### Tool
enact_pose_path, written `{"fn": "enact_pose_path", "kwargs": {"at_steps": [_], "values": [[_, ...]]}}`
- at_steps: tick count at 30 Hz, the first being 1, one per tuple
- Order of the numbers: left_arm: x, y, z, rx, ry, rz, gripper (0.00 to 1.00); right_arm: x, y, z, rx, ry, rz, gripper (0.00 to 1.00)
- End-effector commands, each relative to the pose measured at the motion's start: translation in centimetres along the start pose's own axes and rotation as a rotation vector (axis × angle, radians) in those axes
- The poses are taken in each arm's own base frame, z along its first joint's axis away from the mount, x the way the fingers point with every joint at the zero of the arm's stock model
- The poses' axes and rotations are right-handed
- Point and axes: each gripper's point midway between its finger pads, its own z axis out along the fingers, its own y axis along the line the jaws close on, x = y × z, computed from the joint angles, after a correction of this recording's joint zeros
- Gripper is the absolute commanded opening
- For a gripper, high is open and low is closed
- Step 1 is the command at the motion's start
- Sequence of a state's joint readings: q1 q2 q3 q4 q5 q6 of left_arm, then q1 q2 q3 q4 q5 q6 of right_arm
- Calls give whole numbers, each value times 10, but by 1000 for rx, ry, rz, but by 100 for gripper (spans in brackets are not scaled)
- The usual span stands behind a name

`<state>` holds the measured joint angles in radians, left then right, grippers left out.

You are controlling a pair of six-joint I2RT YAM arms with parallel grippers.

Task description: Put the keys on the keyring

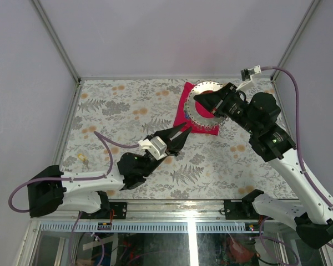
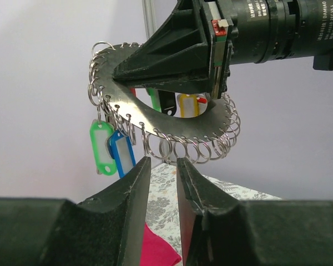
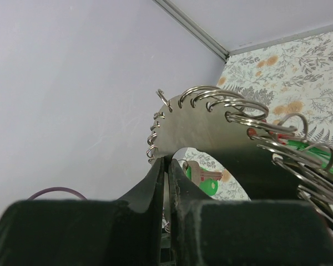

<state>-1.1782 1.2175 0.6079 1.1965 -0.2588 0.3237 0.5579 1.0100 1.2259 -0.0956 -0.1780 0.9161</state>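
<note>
My right gripper point(image 1: 200, 100) is shut on the inner edge of the keyring point(image 1: 203, 87), a flat grey metal disc with an open centre. It holds the keyring tilted above the red cloth point(image 1: 182, 112). Small wire loops line the keyring's point(image 2: 155, 119) rim. A green key point(image 2: 101, 147) and a blue key point(image 2: 122, 154) hang from its left side, and more coloured ones show through the hole. My left gripper point(image 2: 162, 162) sits just under the lowest loops, its jaws a narrow gap apart with nothing between them. The right wrist view shows my right gripper point(image 3: 167, 162) pinching the keyring point(image 3: 205, 133), with a green-headed key point(image 3: 206, 184) beyond.
The floral tabletop point(image 1: 127, 111) is walled by pale panels at the back and sides. The red cloth point(image 2: 155, 249) lies below my left gripper's fingers. Purple cables trail from both arms.
</note>
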Motion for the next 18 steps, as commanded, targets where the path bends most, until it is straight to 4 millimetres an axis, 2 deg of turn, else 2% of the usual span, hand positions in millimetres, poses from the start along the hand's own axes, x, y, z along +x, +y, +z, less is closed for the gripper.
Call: {"fn": "enact_pose_path", "kwargs": {"at_steps": [1,18], "values": [[-36,16,10,-89,-121,-4,26,-29,47,-18,-160,-97,-25,0],[-38,23,12,-127,-135,28,22,-28,50,-18,-177,-92,-16,0]]}}
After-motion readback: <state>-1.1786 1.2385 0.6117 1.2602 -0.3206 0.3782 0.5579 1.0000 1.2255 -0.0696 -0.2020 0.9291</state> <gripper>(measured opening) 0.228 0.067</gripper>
